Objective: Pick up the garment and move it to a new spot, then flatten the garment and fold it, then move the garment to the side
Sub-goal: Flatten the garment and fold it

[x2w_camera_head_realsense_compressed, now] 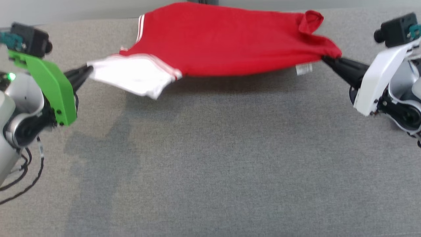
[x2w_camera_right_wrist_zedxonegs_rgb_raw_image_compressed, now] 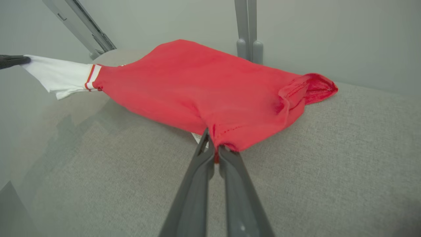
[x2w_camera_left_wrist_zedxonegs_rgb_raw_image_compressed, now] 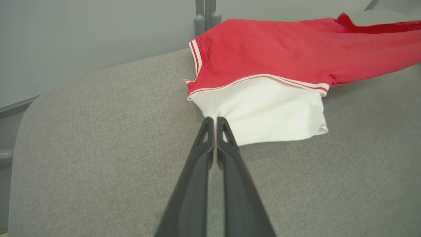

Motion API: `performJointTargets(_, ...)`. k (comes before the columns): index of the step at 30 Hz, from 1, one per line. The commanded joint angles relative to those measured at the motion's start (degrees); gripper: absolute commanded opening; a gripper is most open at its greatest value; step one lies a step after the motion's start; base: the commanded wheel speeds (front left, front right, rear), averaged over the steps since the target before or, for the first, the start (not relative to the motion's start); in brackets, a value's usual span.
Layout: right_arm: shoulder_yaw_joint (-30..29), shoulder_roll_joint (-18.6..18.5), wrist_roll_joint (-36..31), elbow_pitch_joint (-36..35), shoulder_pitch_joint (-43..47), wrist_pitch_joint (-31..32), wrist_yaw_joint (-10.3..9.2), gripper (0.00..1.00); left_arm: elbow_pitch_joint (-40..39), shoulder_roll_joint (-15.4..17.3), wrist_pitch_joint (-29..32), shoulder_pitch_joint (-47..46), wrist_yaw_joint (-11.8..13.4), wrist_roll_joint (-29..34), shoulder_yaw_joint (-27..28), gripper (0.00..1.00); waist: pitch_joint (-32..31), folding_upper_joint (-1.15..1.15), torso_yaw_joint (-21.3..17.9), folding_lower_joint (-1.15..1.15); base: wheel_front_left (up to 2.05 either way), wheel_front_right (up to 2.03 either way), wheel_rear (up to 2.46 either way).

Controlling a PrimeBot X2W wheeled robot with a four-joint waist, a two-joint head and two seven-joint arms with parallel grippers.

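Note:
The garment (x2w_camera_head_realsense_compressed: 223, 39) is a red shirt with a white, red-striped end. It hangs stretched between my two grippers above the grey table (x2w_camera_head_realsense_compressed: 210, 158), its far edge trailing on the surface. My left gripper (x2w_camera_head_realsense_compressed: 89, 69) is shut on the white end (x2w_camera_left_wrist_zedxonegs_rgb_raw_image_compressed: 263, 112), as the left wrist view shows at the fingertips (x2w_camera_left_wrist_zedxonegs_rgb_raw_image_compressed: 215, 121). My right gripper (x2w_camera_head_realsense_compressed: 324, 59) is shut on a red corner of the garment (x2w_camera_right_wrist_zedxonegs_rgb_raw_image_compressed: 204, 89), pinched at the tips (x2w_camera_right_wrist_zedxonegs_rgb_raw_image_compressed: 213, 148). A small white label (x2w_camera_head_realsense_compressed: 303, 69) hangs under the red edge near the right gripper.
The grey fabric-covered table spreads wide in front of the garment, with its rounded far corner (x2w_camera_left_wrist_zedxonegs_rgb_raw_image_compressed: 42, 98) on the left. A grey upright post (x2w_camera_right_wrist_zedxonegs_rgb_raw_image_compressed: 248, 29) stands behind the table against a pale wall. Dark cables (x2w_camera_head_realsense_compressed: 23, 177) hang from my left arm.

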Motion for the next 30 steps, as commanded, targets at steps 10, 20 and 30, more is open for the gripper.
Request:
performJointTargets(10, 2.24, -7.1, 1.22, -9.0, 14.73, 13.04, 0.01, 0.0, -24.03, 12.24, 12.91, 16.59, 8.58, -10.64, -5.33, 0.0, -12.9, 0.0, -1.61, 0.01, 0.0, 0.0, 0.0)
performJointTargets(20, 2.4, -13.84, 4.75, -13.74, 24.08, 24.99, 0.01, 0.0, -41.91, 20.44, 18.76, 23.95, 15.94, -16.78, -8.34, 0.0, -13.64, 0.0, -2.11, 0.01, 0.0, 0.0, 0.0)
performJointTargets(30, 1.28, -13.89, 5.96, -15.7, 23.59, 29.52, 0.01, 0.0, -44.8, 21.19, 21.97, 21.41, 17.81, -17.92, -7.48, 0.0, -9.2, 0.0, -2.91, 0.01, 0.0, 0.0, 0.0)
